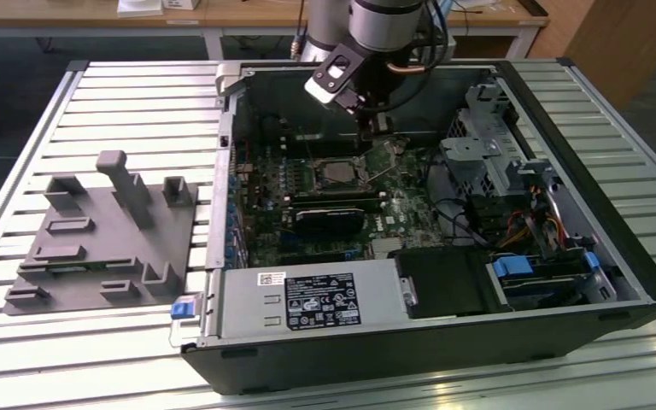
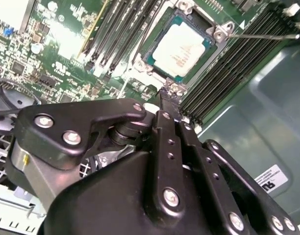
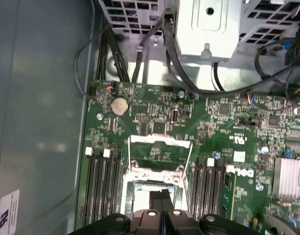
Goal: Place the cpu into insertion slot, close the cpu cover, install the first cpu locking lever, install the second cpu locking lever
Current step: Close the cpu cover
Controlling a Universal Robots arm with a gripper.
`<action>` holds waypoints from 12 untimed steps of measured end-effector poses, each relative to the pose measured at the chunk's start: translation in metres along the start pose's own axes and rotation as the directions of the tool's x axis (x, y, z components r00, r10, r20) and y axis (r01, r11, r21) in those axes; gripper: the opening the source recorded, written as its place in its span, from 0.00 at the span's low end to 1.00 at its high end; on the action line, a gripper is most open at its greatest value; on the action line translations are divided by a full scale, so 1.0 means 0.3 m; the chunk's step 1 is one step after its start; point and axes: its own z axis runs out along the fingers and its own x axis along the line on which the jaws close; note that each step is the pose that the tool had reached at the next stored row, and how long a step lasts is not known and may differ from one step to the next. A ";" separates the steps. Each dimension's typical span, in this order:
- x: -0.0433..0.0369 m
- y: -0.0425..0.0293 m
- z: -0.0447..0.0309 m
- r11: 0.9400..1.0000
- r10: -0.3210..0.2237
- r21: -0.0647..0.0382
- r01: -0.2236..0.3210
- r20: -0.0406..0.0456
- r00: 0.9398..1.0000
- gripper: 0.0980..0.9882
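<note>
The gripper, fingers pressed together and empty, hung just short of the cpu seated in the insertion slot; beyond it, the raised cpu cover could slam down under a glancing push.

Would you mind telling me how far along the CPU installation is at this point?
Done: the cpu sits in the insertion slot. In hand: the gripper, fingers together, is at the socket's edge. Left: the cpu cover is flipped open, and a locking lever stands unlatched.
</note>
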 end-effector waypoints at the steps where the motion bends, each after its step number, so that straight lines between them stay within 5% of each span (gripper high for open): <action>1: 0.000 0.005 0.000 1.000 0.000 0.000 0.000 0.000 1.000 0.01; 12: -0.004 0.052 0.003 1.000 0.000 0.000 0.000 0.000 1.000 0.01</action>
